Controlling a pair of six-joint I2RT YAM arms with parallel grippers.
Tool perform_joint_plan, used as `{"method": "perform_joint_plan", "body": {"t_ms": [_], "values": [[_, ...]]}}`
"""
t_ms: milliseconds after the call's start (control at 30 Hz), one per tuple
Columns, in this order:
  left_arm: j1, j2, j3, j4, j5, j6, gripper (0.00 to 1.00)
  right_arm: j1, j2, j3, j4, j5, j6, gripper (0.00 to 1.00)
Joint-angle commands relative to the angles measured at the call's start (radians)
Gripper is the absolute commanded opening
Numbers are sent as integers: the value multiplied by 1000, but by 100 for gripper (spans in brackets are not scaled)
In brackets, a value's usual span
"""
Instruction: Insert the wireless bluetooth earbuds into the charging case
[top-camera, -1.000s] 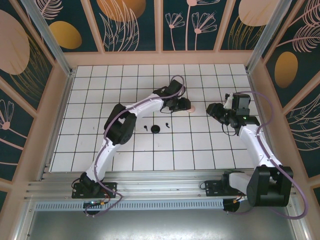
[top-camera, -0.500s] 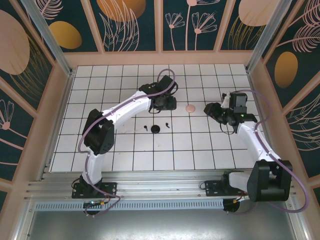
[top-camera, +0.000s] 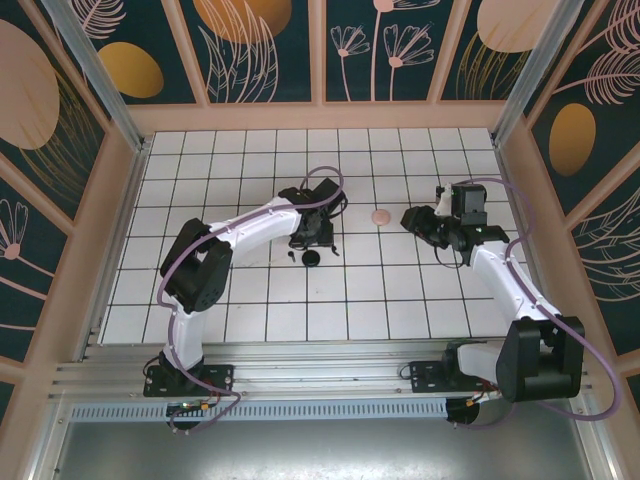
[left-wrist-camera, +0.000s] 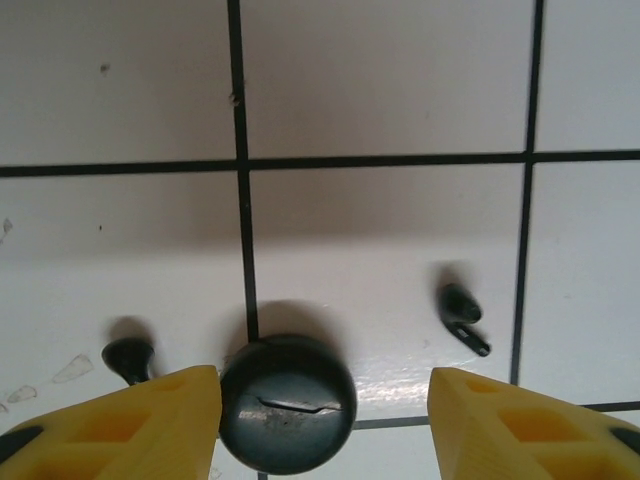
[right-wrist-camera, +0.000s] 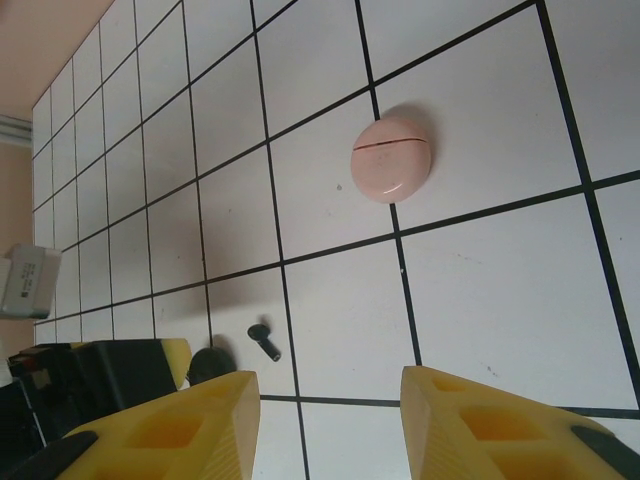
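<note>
the left gripper (left-wrist-camera: 322, 385) hangs low over the black charging case (left-wrist-camera: 288, 400), jaws spread and grasping nothing. the case lies between its yellow fingers, close against one of them. one black earbud (left-wrist-camera: 128, 355) lies just left of the case and a second black earbud (left-wrist-camera: 460, 315) to its right, both loose on the tiled table (top-camera: 250, 300). the right gripper (right-wrist-camera: 325, 385) is released too and empty, facing the pink charging case (right-wrist-camera: 391, 159). the black case looks shut, so no bud can go in yet, and a closing finger could flick the nearby bud or skid the round case. the left wrist view gives the lid seam; the top view gives how far apart the two cases lie.
</note>
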Motion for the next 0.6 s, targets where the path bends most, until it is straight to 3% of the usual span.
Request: {"method": "perform_joint_plan", "body": {"t_ms": [0,567], "values": [[0,-13,-28,-4,15,-32,58,9,3,24,10,-2,-1,43],[-2,35,-66,10,62,-29,57,11,-26,6,-7,8,-12,43]]}}
